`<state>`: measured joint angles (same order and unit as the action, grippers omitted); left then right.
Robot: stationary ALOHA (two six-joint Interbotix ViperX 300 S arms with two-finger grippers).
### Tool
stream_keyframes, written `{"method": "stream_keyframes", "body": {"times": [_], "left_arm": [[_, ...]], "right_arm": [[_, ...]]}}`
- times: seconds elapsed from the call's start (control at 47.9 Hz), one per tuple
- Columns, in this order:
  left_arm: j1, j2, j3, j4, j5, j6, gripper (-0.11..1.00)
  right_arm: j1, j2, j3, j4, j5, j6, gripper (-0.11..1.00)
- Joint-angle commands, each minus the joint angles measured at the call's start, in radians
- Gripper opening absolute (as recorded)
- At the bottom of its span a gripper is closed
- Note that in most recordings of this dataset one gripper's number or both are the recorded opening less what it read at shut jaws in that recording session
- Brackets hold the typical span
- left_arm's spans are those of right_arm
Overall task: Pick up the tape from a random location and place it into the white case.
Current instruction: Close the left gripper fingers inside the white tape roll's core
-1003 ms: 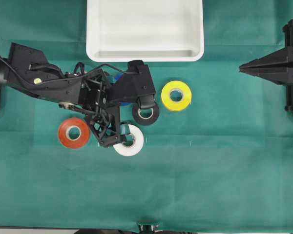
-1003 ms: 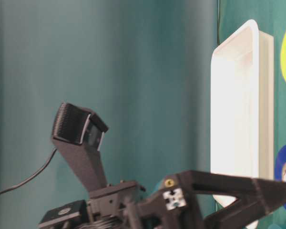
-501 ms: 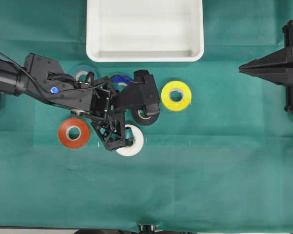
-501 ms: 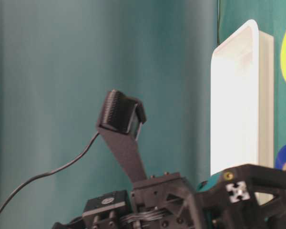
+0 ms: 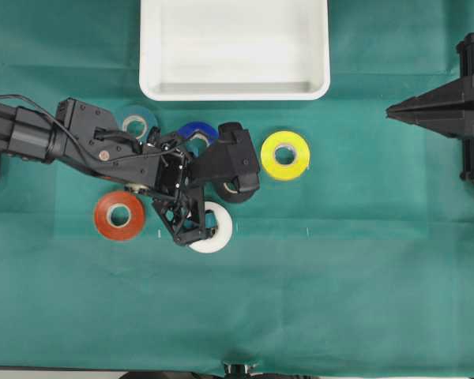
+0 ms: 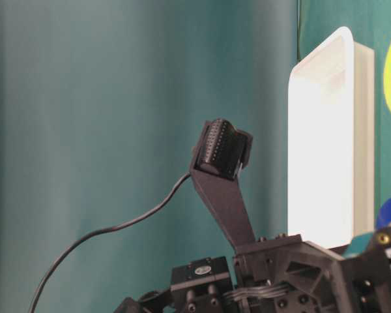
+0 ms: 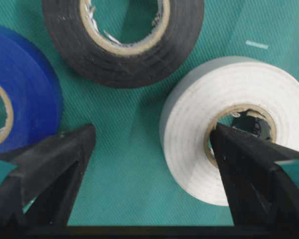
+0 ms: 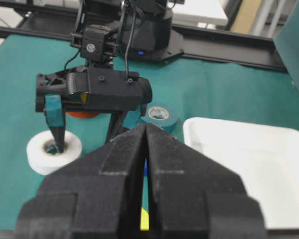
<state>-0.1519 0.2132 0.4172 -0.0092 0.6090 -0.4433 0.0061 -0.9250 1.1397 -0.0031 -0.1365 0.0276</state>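
Now: left gripper straddles the white tape's wall

Overhead, the tape (image 5: 216, 234) lies on the green cloth (image 5: 340, 276), well below the white case (image 5: 234, 47). A black roll (image 5: 235, 188) sits just above the tape, an orange roll (image 5: 119, 215) to its left, a yellow roll (image 5: 285, 155) up to its right.

From the left wrist, the left gripper (image 7: 154, 149) is spread wide, 1 finger (image 7: 249, 164) inside the tape's core, the other outside beside a blue roll (image 7: 20, 94).

From the right wrist, the right gripper (image 8: 144, 149) is pressed together, empty.

L hand (image 7: 149, 144) dropped lower, one finger now inside tape (image 7: 234, 129) core
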Motion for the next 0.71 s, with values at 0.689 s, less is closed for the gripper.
{"method": "stream_keyframes", "body": {"times": [0.689], "left_arm": [[-0.006, 0.002, 0.017, -0.003, -0.029, 0.002, 0.97]], "right_arm": [[0.002, 0.008, -0.028, 0.002, -0.005, -0.002, 0.00]]}}
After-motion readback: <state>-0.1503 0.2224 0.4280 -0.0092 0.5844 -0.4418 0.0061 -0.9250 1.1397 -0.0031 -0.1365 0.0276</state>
